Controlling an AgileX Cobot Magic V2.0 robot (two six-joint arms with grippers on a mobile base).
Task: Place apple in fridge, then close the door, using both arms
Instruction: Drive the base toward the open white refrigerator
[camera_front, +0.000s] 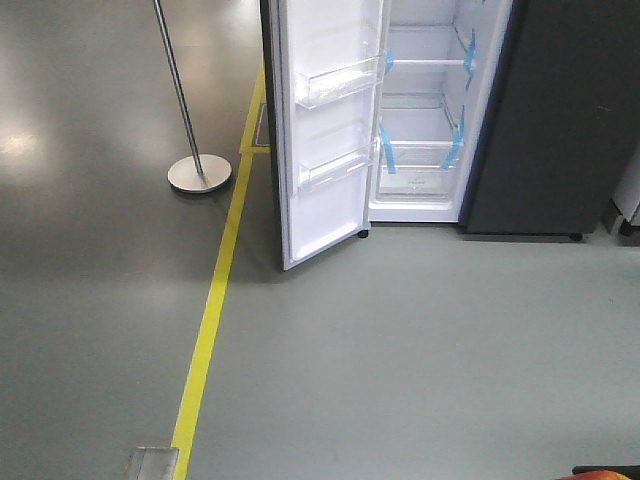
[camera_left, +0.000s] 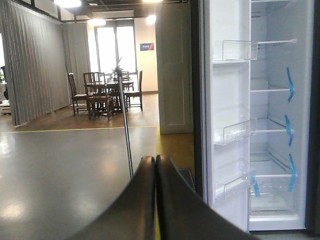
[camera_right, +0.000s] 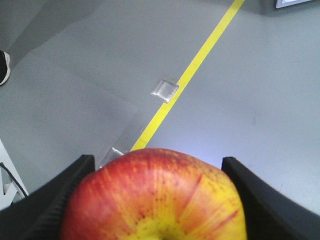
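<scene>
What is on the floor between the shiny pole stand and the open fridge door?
A yellow line runs along the floor between the pole stand and the door; the front view shows it.

apple (camera_right: 155, 200): red skin with yellow streaks fanning out from the stem dimple, fine dark speckles; stem end toward the wrist camera; clamped between the two black fingers of the right gripper (camera_right: 157, 167); held above grey floor, well apart from the fridge.
fridge (camera_front: 545, 120): tall, upright, dark grey outside; compartment standing open, white inside, white shelves with blue tape strips at their edges.
door (camera_front: 325, 140): swung wide open, left of the compartment; white inner face showing, clear plastic bins one above another.
left gripper (camera_left: 155, 162): black fingers pressed together tip to tip, aimed toward the open door's edge.
</scene>
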